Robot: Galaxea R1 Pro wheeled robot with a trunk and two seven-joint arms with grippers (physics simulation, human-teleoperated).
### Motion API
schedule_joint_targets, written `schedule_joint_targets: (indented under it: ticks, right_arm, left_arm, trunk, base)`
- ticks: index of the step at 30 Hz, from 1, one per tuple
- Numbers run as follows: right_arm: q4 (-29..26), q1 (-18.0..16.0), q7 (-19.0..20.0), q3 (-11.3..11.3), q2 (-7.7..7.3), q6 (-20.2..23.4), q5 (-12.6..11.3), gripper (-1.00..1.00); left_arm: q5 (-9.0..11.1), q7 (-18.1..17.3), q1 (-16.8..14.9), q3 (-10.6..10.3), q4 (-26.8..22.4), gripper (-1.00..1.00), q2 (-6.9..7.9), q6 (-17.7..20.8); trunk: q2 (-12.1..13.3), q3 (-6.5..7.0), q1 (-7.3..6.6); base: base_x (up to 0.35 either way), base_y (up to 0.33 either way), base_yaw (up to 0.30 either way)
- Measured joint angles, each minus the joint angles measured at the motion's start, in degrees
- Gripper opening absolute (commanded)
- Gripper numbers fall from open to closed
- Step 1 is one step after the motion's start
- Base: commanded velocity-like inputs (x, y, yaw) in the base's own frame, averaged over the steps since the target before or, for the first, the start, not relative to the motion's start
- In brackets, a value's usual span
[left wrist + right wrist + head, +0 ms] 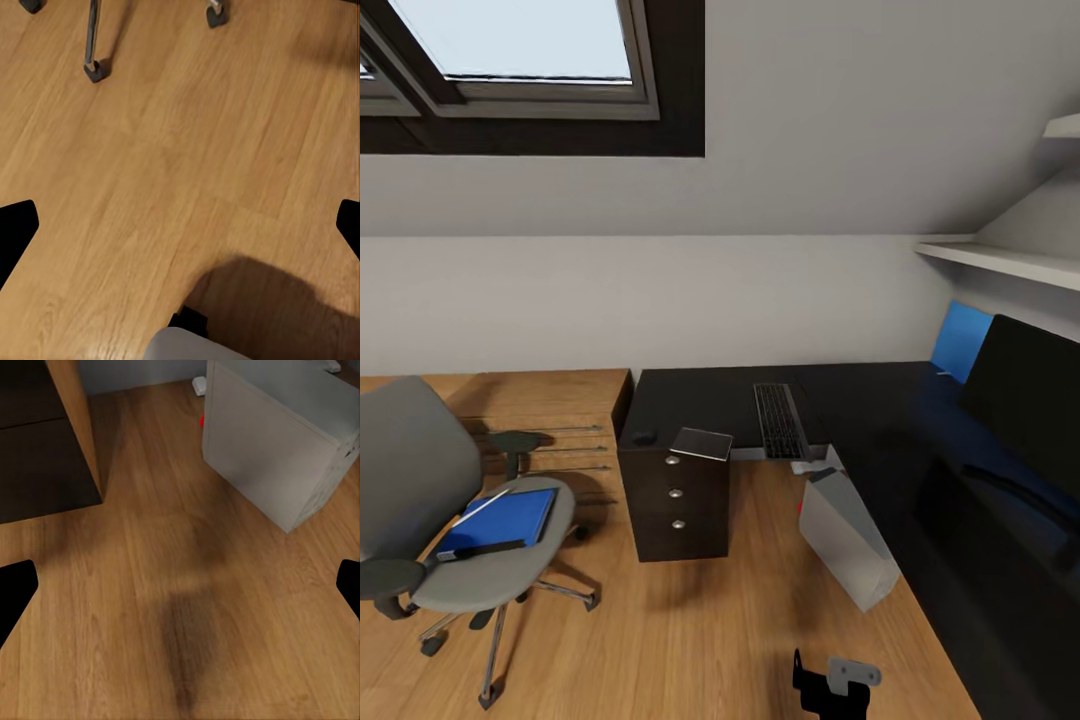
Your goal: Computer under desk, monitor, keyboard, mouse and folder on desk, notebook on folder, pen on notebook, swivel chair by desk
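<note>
Both grippers hang over bare wood floor (150, 150), holding nothing. Each wrist view shows dark fingertips at opposite frame edges, so fingers well apart on both arms.

Folder (500, 522), blue, lies flat on the swivel chair (420, 470) seat, a white pen-like stick (482, 508) across its near-backrest corner, a dark strip along the seat-front edge. Long axis runs roughly seat front to backrest.

Chair sits on the robot's left, so the left arm is nearer; its wrist view catches the chair legs (91, 45).

Keyboard (778, 420) on the desk (700, 395) front edge; monitor (1025, 400) at the right end. Computer (845, 540) stands on the floor, partly under the desk.
</note>
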Motion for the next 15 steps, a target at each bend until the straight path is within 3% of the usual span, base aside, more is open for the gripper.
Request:
schedule_joint_targets:
  ticks: [7, 10, 11, 14, 15]
  right_arm:
    - [-0.9, 0.0, 0.0, 0.0, 0.08, -0.1, 0.0, 1.00]
    - [-3.1, 0.0, -0.1, 0.0, 0.21, -0.1, 0.0, 1.00]
    - [-4.2, 0.0, -0.2, 0.0, 0.29, 0.0, 0.0, 1.00]
    - [-8.5, -0.4, -0.6, -0.1, 0.33, 0.6, -0.5, 1.00]
    - [-8.8, -0.5, -0.6, -0.1, 0.33, 0.7, -0.6, 1.00]
  left_arm:
    - [-1.1, -0.1, 0.0, -1.6, -0.6, 1.00, -1.65, 0.1]
    - [-1.3, -0.1, 0.0, -1.9, -3.6, 1.00, -1.82, 1.8]
    - [-1.3, 0.0, 0.0, -2.0, -5.6, 1.00, -1.82, 3.8]
    - [-1.1, 0.3, 0.0, -2.1, -19.6, 1.00, -1.80, 18.2]
    - [-1.1, 0.4, 0.0, -2.1, -21.8, 1.00, -1.80, 20.2]
  trunk:
    - [-2.8, -1.26, 1.54]
    - [-4.0, -1.80, 2.20]
    - [-4.4, -1.98, 2.42]
    - [-5.6, -2.51, 3.08]
    - [-6.0, -2.69, 3.30]
  base:
    - [0.000, 0.000, 0.000]
    - [0.000, 0.000, 0.000]
    - [0.000, 0.000, 0.000]
    - [0.000, 0.000, 0.000]
    - [0.000, 0.000, 0.000]
